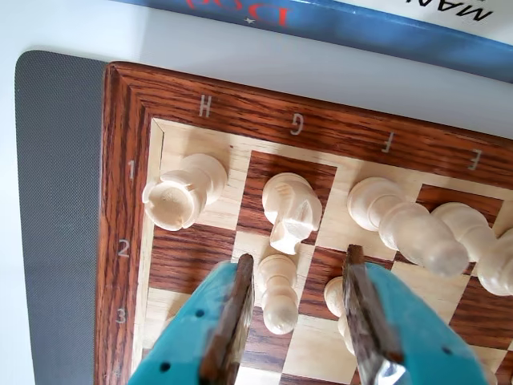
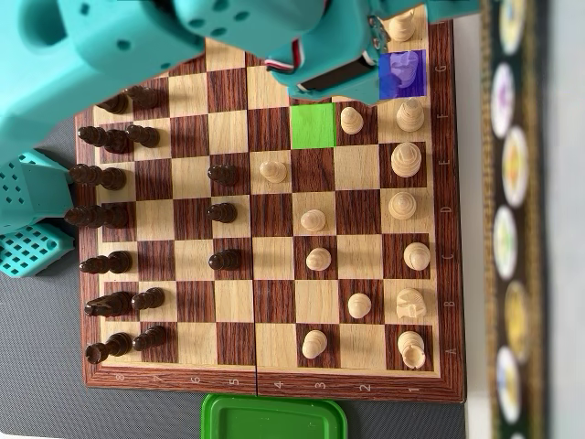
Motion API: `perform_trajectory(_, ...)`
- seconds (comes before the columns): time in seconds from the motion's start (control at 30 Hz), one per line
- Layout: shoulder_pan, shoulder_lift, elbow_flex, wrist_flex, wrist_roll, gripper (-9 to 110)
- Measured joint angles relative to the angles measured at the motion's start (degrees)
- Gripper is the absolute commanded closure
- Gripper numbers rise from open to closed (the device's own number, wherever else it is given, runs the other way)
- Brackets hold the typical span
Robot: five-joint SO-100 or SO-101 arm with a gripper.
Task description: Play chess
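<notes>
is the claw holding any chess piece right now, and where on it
Nothing is held. The claw is open, its jaws apart above the board; a white pawn stands between them, untouched.

One chessboard [image 2: 274, 380] is being shown in the overhead view. Fourteen light pieces [image 2: 313, 219] are being counted in the open, and three dark pieces [image 2: 221, 212] are being seen forward of the crowded dark rows [image 2: 110, 215] at the left of the frame, whose number cannot be made out.
</notes>
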Motion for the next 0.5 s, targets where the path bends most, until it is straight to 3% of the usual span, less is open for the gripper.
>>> perform_trajectory(0.5,0.5,-5.2,-6.0,-0.1,0.0,85)
